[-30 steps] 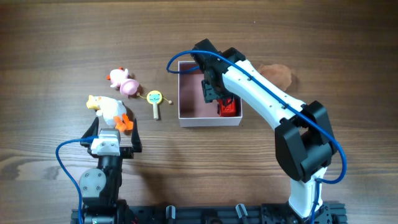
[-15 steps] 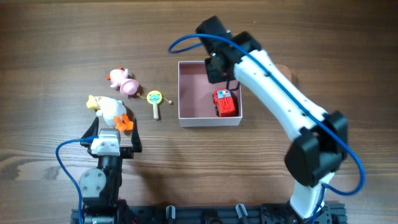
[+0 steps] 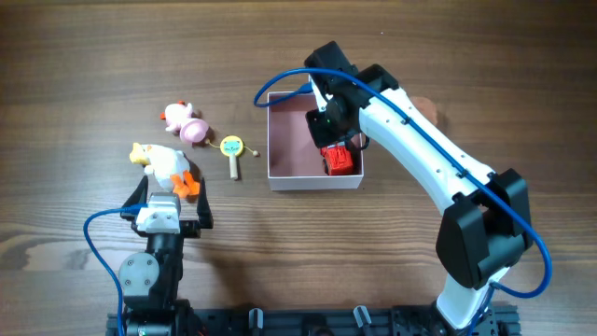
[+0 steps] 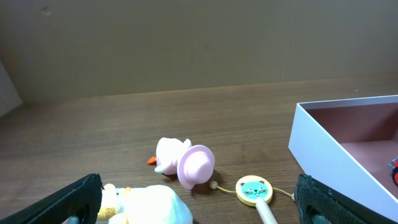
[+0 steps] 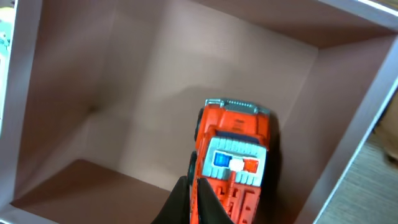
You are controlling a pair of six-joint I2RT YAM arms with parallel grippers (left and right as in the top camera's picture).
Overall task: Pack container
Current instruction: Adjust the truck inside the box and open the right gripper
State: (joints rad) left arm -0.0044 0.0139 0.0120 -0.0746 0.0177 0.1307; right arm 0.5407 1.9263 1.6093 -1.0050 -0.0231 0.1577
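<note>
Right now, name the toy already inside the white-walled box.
The red toy truck; the pink duck, white duck and yellow cat-face rattle lie outside the white-walled box.

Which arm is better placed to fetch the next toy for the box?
Left. The left pincer sits by the white duck, while the right pincer hangs over the box.
</note>
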